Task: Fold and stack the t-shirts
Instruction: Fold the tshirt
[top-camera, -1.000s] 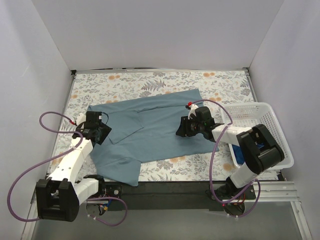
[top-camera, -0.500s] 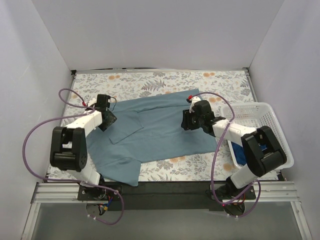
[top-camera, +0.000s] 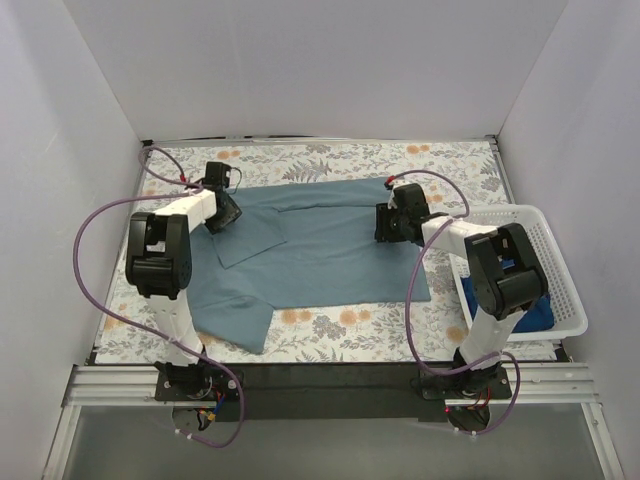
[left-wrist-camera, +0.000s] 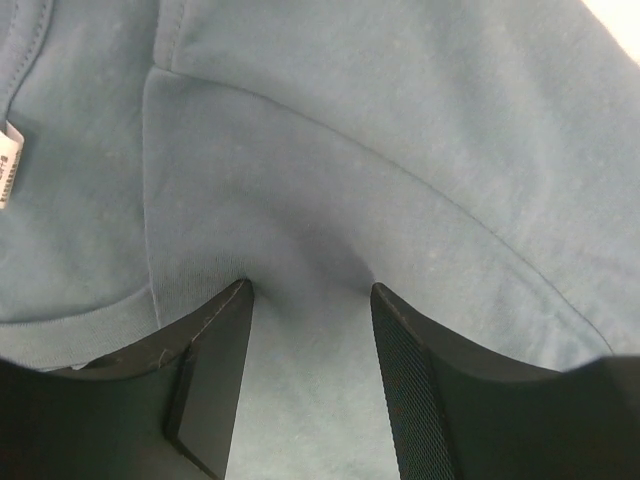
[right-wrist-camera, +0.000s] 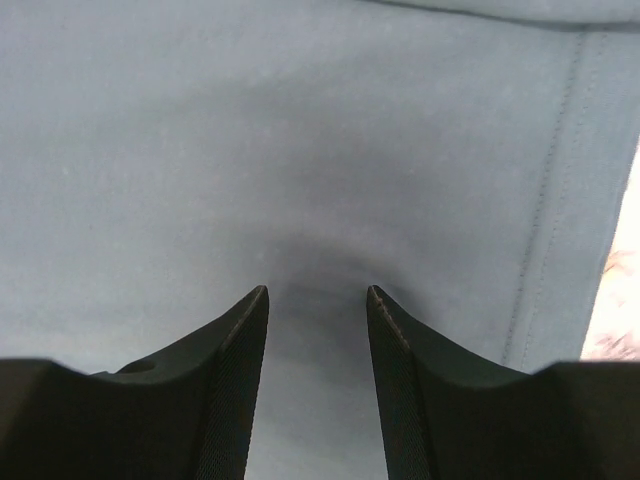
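A slate-blue t-shirt (top-camera: 320, 250) lies spread flat on the floral table. My left gripper (top-camera: 222, 211) rests on its left shoulder area, open, both fingertips pressed onto the cloth (left-wrist-camera: 308, 292); a white label (left-wrist-camera: 8, 165) shows near the collar. My right gripper (top-camera: 392, 222) rests on the shirt's right part near its hem, also open with its tips on the cloth (right-wrist-camera: 317, 292). Neither holds a fold of cloth. A darker royal-blue shirt (top-camera: 537, 316) lies in the white basket.
The white lattice basket (top-camera: 500, 213) stands at the table's right edge, close to the right arm. The floral tablecloth (top-camera: 300, 160) shows beyond the shirt, and a strip of it (right-wrist-camera: 615, 290) shows beside the hem. White walls enclose the table.
Both grippers moved toward the far side of the table while on the shirt. The shirt slid that way with them and lies flatter, its far edge straighter.
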